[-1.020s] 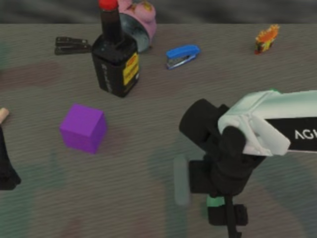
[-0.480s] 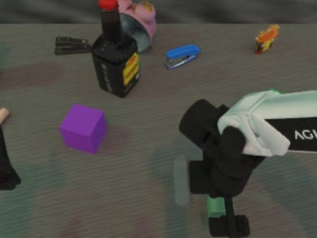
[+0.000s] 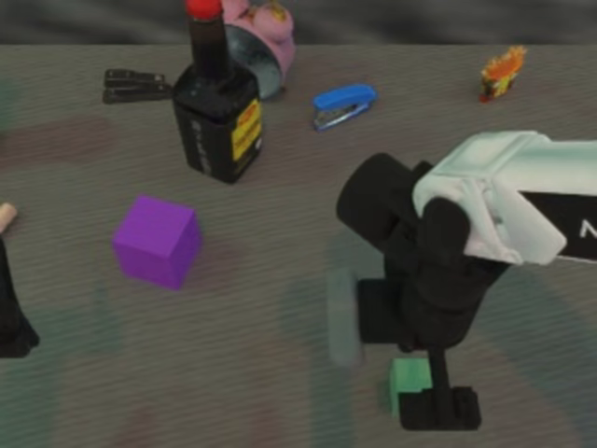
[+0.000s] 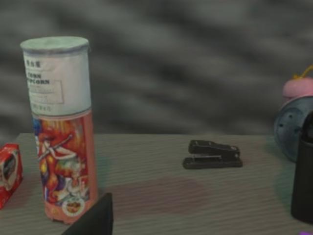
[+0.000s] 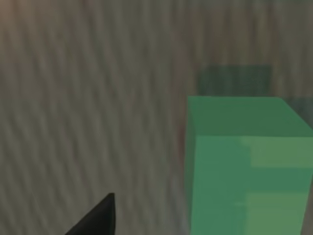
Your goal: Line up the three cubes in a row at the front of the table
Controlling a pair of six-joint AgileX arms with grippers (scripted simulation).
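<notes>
While hovering near the table's [image 3: 280, 308] front edge, right gripper [image 3: 438, 406] clear of green cube [image 3: 408, 377], finger state unclear.

The right arm [image 3: 494, 210] wears a glossy white shell with a pale green tint along its edges and a black panel on its side carrying part of a white letter. Ahead of that shell everything is matte black: a rounded, bulbous housing, blocky segments and a thin stem ending in a squat black block. The left arm [image 3: 11, 313] shows only as a plain black shape.
</notes>
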